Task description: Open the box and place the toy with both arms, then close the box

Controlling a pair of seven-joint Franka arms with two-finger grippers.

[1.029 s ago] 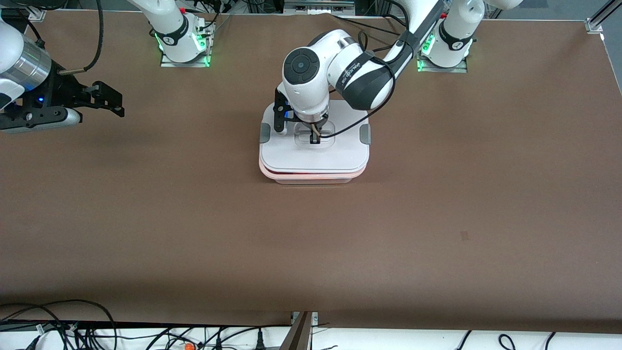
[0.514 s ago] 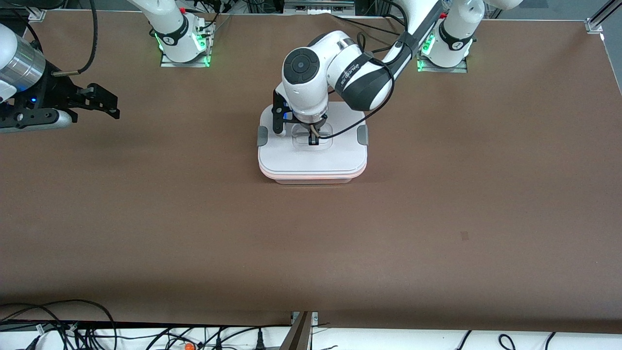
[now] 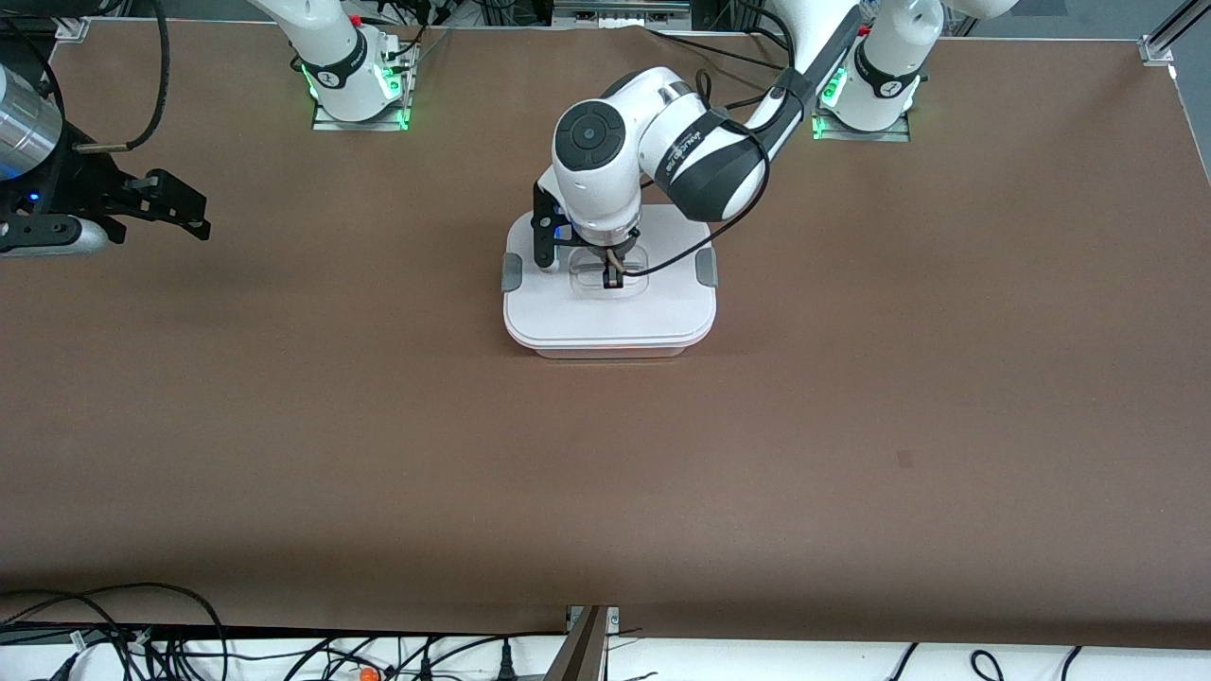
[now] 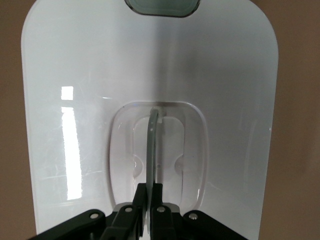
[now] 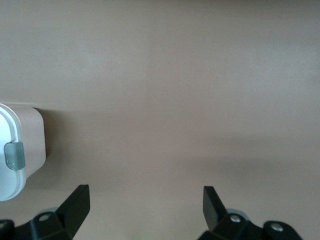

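Lid of box: stiff, smooth, likely light plastic; thin centre handle offers the only hold. Left gripper is clamped on that handle. Right gripper waits spread wide over the table's right-arm end.

We see two glossy white jointed arms, the left arm with a round black cap at twelve o'clock, a black lettered band and a black cable, the right arm ending in bare metal, both bases lit green.
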